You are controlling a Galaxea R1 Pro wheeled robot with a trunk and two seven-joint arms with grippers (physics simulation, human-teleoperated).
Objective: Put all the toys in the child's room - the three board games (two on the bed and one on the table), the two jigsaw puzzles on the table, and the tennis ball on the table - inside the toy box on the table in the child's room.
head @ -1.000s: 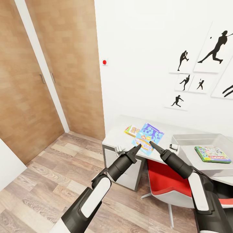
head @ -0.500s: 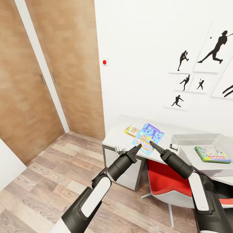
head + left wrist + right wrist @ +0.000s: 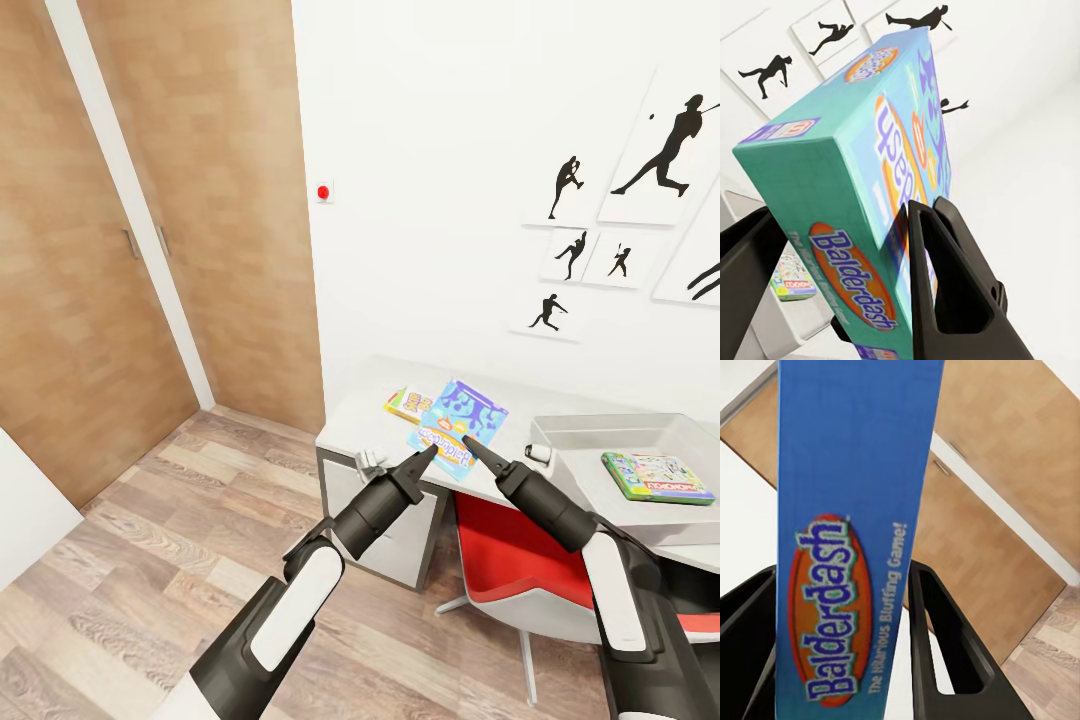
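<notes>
Holding steady: both grippers, left and right, stay clamped on the Balderdash box; carry it to the toy box.

The box between my jaws is light blue — teal on one edge, a deeper blue on the other, with an orange oval bearing "Balderdash" in blue-and-white letters, and purple splashes across its face. My fingers are matt black, my forearms dark grey with white shells. Behind it lies a slim yellow, red and green box. The green-edged game shows a pale, busily printed lid inside the pale grey bin. The desk top is light grey, the chair red. White wall, black sports silhouettes — brown wood doors and wood-plank floor.
</notes>
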